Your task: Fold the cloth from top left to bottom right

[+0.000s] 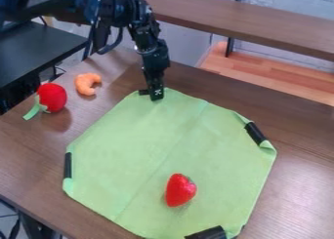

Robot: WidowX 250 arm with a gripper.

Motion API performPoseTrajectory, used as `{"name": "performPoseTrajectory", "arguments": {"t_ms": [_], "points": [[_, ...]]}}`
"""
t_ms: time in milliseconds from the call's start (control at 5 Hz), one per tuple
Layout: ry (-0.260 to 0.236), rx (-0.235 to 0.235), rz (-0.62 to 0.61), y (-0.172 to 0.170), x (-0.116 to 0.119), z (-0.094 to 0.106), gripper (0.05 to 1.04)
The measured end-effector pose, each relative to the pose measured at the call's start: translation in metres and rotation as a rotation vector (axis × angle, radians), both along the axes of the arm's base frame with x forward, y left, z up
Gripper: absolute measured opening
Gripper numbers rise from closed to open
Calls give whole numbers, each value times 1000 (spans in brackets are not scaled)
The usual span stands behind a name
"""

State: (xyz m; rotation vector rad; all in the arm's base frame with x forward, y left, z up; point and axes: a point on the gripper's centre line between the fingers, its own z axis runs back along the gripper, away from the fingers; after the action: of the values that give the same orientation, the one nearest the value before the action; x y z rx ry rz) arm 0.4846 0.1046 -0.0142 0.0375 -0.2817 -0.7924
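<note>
Gripper (151,95) down at the top corner of the green cloth (156,150), which lies spread on the brown table (297,130) with a strawberry (180,189) on it (whether it is spread or pinching fabric, I can't tell). Securing that corner looks like the step in hand; next, once gripped, it needs lifting and drawing diagonally toward the lower right.

There is one cloth (137,145), at least three black strips (255,133), one strawberry (180,189), one shrimp (86,83) and one round red toy (53,96).
</note>
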Motion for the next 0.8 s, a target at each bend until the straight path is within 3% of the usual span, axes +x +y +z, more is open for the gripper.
{"name": "performPoseTrajectory", "arguments": {"t_ms": [200, 400, 600, 800], "points": [[6, -20, 4, 0, -2, 0, 366], [12, -38, 13, 2, -7, -5, 156], [8, -54, 1, -4, -16, -1, 64], [-42, -64, -37, -16, -24, 20, 51]]}}
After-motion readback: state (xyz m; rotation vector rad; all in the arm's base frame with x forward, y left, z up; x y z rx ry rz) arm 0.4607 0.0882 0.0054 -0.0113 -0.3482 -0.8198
